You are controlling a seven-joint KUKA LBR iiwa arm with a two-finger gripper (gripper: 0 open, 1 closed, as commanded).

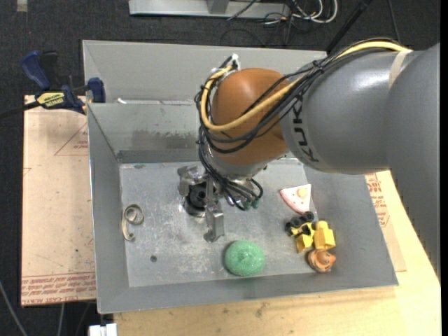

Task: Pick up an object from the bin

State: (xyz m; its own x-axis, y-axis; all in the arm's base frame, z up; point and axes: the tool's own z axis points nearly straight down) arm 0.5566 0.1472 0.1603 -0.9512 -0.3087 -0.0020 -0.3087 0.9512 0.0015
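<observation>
The hand (208, 214) hangs low over bare floor near the middle of the bin (162, 247), under the arm's orange cover (245, 114) and its looped cables (210, 128). I cannot tell whether the hand is apart or together.

The nearest thing is a green ball (244, 257), just beside the hand toward the bin's near edge and apart from it. A metal ring (131, 215) lies by the left wall, well apart from the hand.

Toward the right wall lie 3 more things. A pink-and-white wedge (297, 198) is the farthest back. A yellow-and-black toy (311, 234) lies nearer the front, and a brown lump (322, 260) touches it at the near right corner.
</observation>
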